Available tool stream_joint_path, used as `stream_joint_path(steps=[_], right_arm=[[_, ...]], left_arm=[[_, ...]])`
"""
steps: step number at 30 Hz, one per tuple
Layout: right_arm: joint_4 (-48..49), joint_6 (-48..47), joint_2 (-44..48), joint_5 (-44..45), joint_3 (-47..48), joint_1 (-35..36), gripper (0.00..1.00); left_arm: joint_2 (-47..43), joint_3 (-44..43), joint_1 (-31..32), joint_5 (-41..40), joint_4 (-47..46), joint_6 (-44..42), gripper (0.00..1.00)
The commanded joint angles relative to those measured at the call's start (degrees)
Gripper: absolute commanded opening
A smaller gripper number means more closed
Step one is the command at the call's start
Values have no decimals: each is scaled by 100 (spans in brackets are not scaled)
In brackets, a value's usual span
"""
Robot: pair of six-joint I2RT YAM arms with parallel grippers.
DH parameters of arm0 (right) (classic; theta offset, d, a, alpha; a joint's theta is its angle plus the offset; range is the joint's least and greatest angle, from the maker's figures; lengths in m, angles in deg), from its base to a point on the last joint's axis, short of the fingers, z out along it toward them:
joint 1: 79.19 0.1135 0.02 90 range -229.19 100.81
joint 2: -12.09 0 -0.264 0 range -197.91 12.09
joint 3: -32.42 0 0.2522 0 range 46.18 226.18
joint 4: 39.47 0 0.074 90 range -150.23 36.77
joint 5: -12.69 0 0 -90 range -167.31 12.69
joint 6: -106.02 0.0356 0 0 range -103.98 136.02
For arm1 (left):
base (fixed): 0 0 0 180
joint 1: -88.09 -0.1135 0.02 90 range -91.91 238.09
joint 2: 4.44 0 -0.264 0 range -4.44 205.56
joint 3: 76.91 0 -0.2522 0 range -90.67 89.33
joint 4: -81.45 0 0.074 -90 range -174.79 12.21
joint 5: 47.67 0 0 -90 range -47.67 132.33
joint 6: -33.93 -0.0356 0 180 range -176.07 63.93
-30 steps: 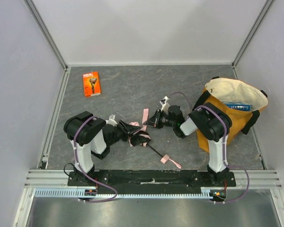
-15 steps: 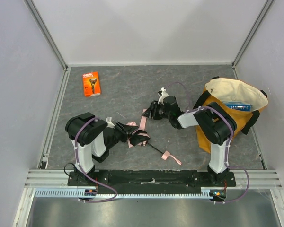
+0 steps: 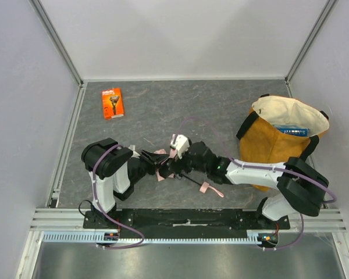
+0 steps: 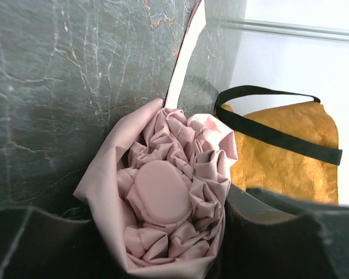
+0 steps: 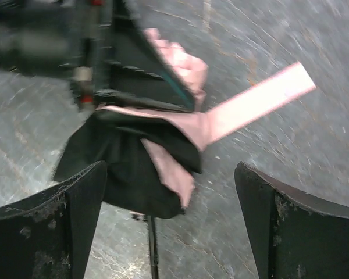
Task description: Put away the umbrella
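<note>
The pale pink umbrella [image 3: 163, 164] lies folded at the front of the table, its thin black shaft [image 3: 191, 181] running right to a small pink handle [image 3: 205, 188]. My left gripper [image 3: 152, 165] is shut on the bunched canopy; in the left wrist view the pink folds [image 4: 166, 192] fill the gap between its fingers. My right gripper [image 3: 174, 165] has reached across from the right and is open just beside the canopy. Its wrist view shows wide-apart fingers [image 5: 75, 226] over the black and pink fabric [image 5: 134, 168], the shaft [image 5: 152, 247] and a pink strap [image 5: 262, 96].
A mustard-yellow tote bag [image 3: 279, 139] stands open at the right with a blue box inside, and also shows in the left wrist view [image 4: 291, 151]. An orange razor pack [image 3: 111, 103] lies at the back left. Walls enclose the table on three sides.
My right gripper has opened wide and risen beside the umbrella's canopy. The left gripper has kept its hold.
</note>
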Motion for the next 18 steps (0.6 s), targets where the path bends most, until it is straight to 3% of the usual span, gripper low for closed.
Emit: stream_joint_path(steps=[1,5,12,18], right_arm=[[773,-1595,47,463,-295,697,97],[732,-2105,-296,490,37,1146,98],[618,-2143,-894,972,433,1331,97],[662,-2290,-1069,876,512,1402,96]], left_arm=[[121,226,3,-586,851,-241,2],[-415,218,-6,-630,1554,-302,2],[-1804,-107,3,-761,3717,-391,2],[-1823,-538,3,-481,4790,-57,2]])
